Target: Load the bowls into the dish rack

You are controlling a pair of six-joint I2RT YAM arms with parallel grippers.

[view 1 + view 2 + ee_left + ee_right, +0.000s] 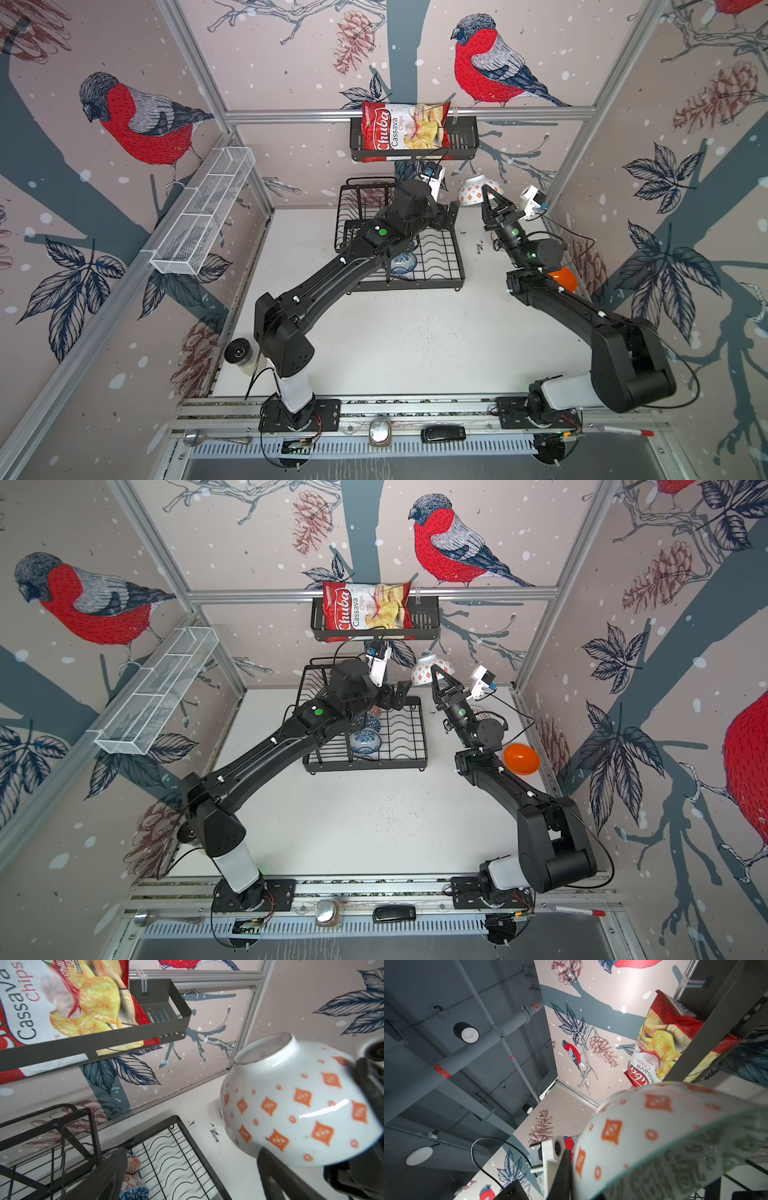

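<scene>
My right gripper (487,194) is shut on the rim of an orange-white patterned bowl (471,192) (424,672). It holds the bowl upside down in the air near the back wall. One of its fingers (565,1169) presses the bowl's outside (643,1132). My left gripper (451,212) (193,1176) is open just left of that bowl (291,1105), above the black dish rack (440,259) (405,737) (166,1167). A blue-white floral bowl (404,262) (365,742) and a blue triangle-patterned bowl (135,1192) lie in the rack. A plain orange bowl (564,279) (521,758) sits on the table by the right arm.
A black slatted basket (461,143) with a chips bag (401,126) hangs on the back wall, right above the held bowl. A white mesh shelf (203,212) runs along the left wall. A dark jar (239,353) stands by the left arm's base.
</scene>
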